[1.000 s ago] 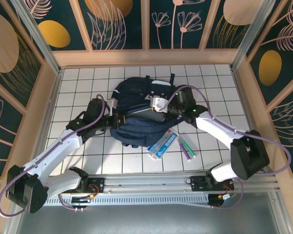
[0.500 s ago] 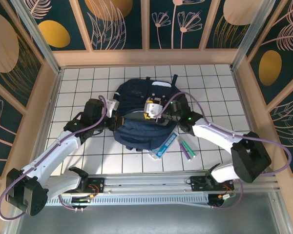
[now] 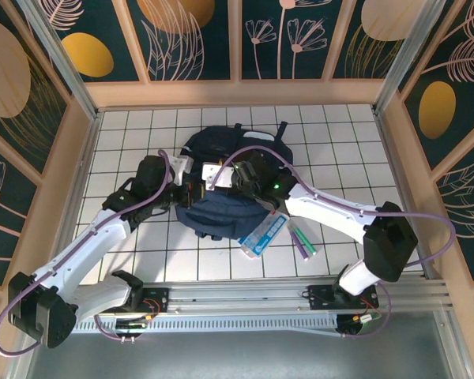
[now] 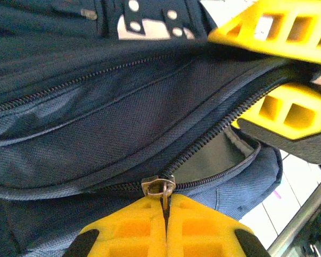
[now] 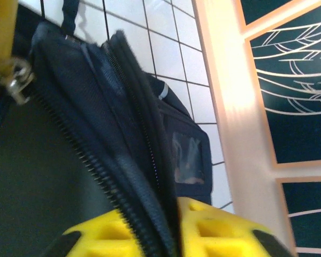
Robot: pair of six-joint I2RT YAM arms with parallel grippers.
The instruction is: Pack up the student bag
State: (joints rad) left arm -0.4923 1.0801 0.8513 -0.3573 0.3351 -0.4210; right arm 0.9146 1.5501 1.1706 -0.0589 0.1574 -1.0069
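A large navy-blue fabric student bag (image 3: 225,207) lies in the middle of the white gridded bench (image 3: 126,142), slightly above the centre of the overhead frame. The white left arm (image 3: 95,237) comes in from the lower left and the white right arm (image 3: 332,209) from the lower right. Their wrists meet over the bag and hide much of its middle.

In the left wrist view, the yellow left fingers (image 4: 134,230) at the bottom edge are pressed fully together on the small metal zip pull (image 4: 160,187). To the right of the pull the zip gapes over a dark grey interior. In the right wrist view, the yellow right fingers (image 5: 219,235) at the bottom edge are drawn close, pinching the bag's toothed zip edge between them.

A flat blue-and-white packet (image 3: 262,234) lies against the bag's lower right edge, under the right arm's reach. Just right of it, a green pen and a purple pen (image 3: 302,239) lie side by side on the tiles. A pale wooden wall (image 3: 237,93) borders the bench at the top, and a metal rail (image 3: 245,298) runs along the bottom. A clear window pocket (image 5: 184,160) shows on the bag's side in the right wrist view.
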